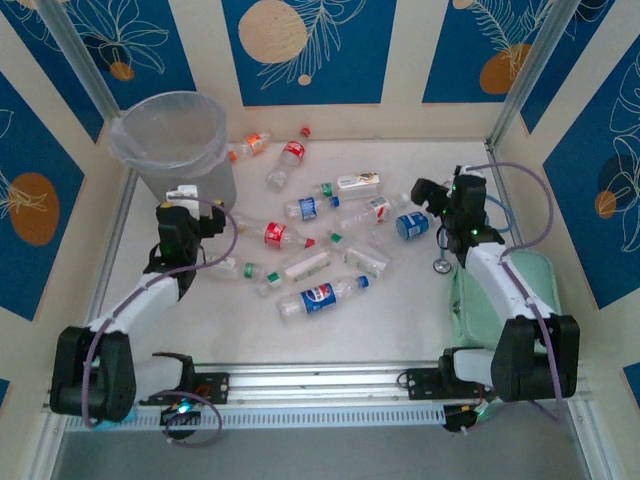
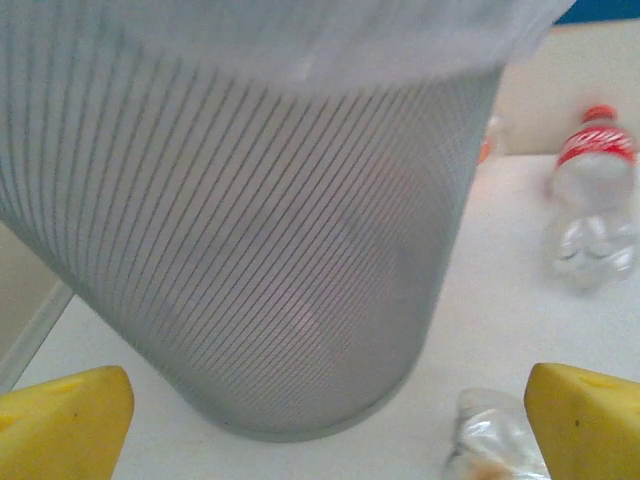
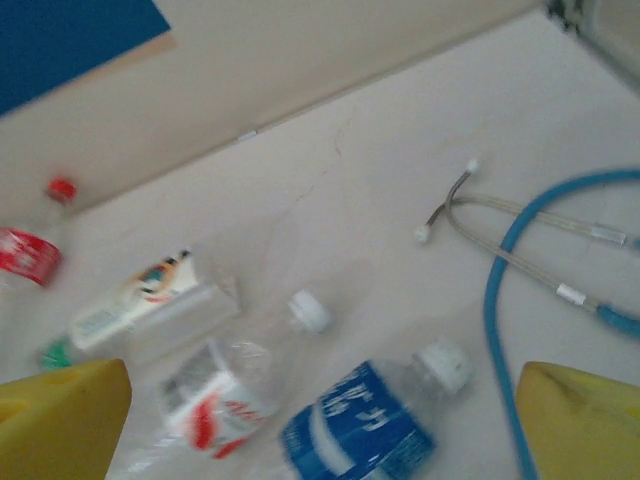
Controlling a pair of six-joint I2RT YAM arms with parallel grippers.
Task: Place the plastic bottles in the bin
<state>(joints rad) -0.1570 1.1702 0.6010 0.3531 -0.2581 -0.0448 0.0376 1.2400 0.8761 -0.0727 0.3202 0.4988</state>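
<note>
By my reading the job is barely begun. About a dozen plastic bottles lie scattered on their sides across the middle of the bench. I cannot tell whether any bottle is already inside the bin, because from above its interior is only a pale haze. The bin stands at the far left corner of the bench, apart from most of the scatter. The left gripper hangs just beside the bin's wall with its jaws released wide and nothing between them. In its wrist view the yellow fingertips frame that wall, and a crumpled clear bottle lies low by one of them. The right gripper hovers over the right edge of the scatter, jaws likewise spread and empty, above a blue-labelled bottle with a white cap. The bin is a round, tapering tub of translucent grey-white plastic marked with fine slanting lines, and a thin clear bag liner is folded over its rim. The bottles are thin, clear and glossy, several of them dented or squashed, with red, blue, white or green labels and small coloured caps. A stethoscope with blue tubing lies near a pale green case on the right.
</note>
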